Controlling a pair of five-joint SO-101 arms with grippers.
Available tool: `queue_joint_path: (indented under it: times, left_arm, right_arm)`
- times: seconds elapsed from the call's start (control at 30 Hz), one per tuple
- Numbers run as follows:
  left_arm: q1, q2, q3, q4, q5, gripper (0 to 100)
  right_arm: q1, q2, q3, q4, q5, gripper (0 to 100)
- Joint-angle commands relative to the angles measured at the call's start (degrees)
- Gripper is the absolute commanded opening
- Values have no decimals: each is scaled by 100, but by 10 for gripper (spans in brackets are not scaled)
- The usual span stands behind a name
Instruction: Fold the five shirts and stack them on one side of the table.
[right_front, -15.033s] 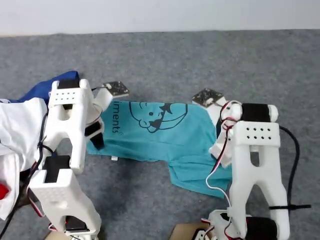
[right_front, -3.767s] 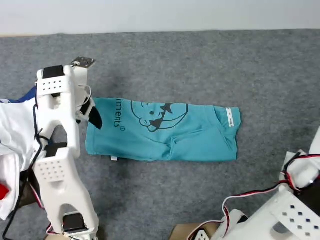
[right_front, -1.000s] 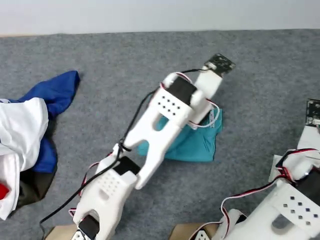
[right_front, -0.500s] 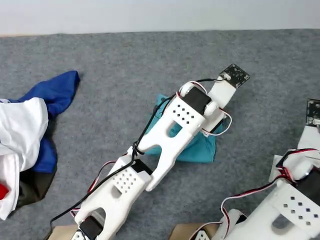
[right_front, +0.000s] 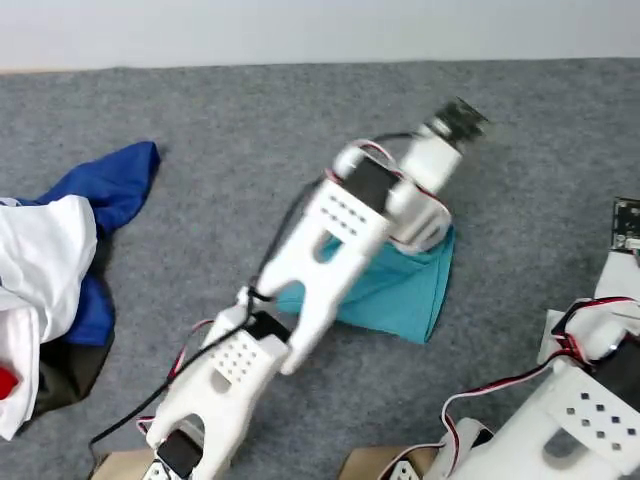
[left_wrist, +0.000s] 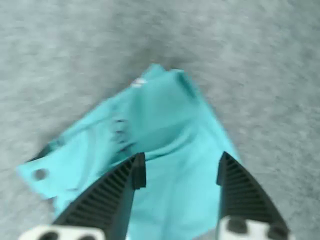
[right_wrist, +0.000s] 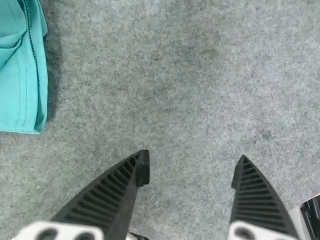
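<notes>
The left tool (left_wrist: 182, 161), spread, hovers over the folded teal shirt (right_front: 400, 292) at frame centre. Best to pinch all layers at one edge before dragging it aside. The right tool (right_wrist: 192, 162) is spread too.

Robotics lab: grey felt-covered table (right_front: 250, 110)

The folded shirt (right_front: 400, 295) lies just off the centre of the table (right_front: 220, 120) toward 3 o'clock. The left arm (right_front: 345, 210) stretches over it from the 7 o'clock edge, with the left gripper (left_wrist: 182, 155) above the cloth. A heap of unfolded shirts (right_front: 50, 270) sits at 9 o'clock, well apart from it, and the right arm (right_front: 580, 400) stands at 5 o'clock, its right gripper (right_wrist: 193, 156) over bare table near the folded shirt's edge.
</notes>
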Motion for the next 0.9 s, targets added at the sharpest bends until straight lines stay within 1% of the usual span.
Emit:
queue_joint_path:
  times: [0.0, 0.13, 0.23, 0.33, 0.6, 0.73, 0.87]
  left_arm:
    - [-633, -387, -48, 114, -220, 125]
    - [-1020, -97, 286, 105, -651, 5]
    - [-1125, 237, 549, 105, -738, 6]
    - [-1090, 571, 611, 105, -738, 6]
    - [-527, 1257, 629, 123, -721, 6]
    - [-193, 1160, 813, 123, -712, 6]
    - [97, 756, 1262, 123, -712, 6]
  right_arm:
    - [-31, -84, -44, 224, -35, 273]
    - [-31, -84, -35, 224, -35, 273]
    - [-31, -84, -35, 224, -35, 273]
    - [-31, -84, -35, 215, -35, 273]
    - [-31, -84, -35, 224, -35, 273]
    - [-31, -84, -35, 224, -35, 273]
    - [-31, -84, -35, 224, -35, 273]
